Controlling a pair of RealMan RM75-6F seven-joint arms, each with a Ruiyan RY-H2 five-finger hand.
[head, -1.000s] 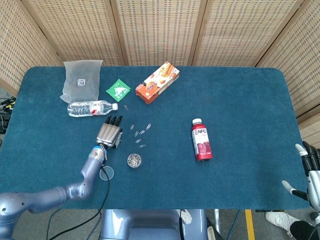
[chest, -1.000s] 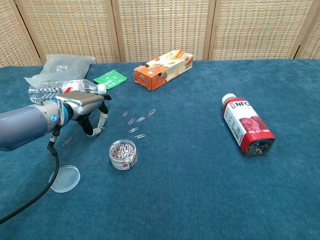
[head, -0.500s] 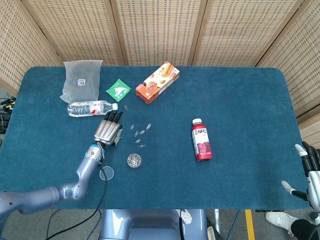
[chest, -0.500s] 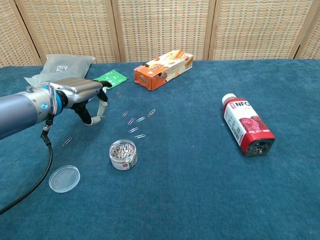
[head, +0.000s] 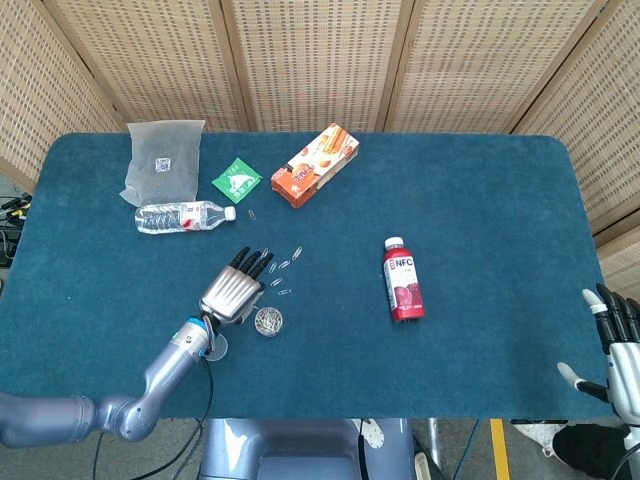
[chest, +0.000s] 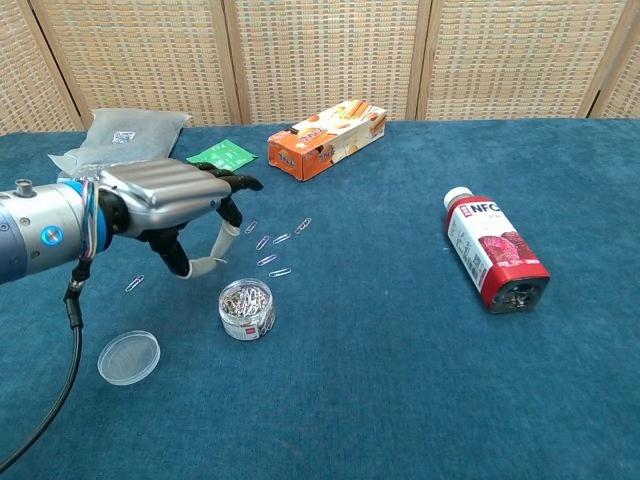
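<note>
Above the bench, the left hand (chest: 170, 205) hovers beside the jar of paper clips (chest: 246, 309), pinching what may be one clip; release needs careful alignment.

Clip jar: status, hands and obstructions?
Left hand over clip jar, holding what looks like a paper clip. Right hand idle at table edge. Jar uncapped, lid beside it, loose clips behind.

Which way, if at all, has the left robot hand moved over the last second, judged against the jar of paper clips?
Yes. The left robot hand has moved rightward and nearer, closing on the jar of paper clips; it now hangs just beside and above it.
</note>
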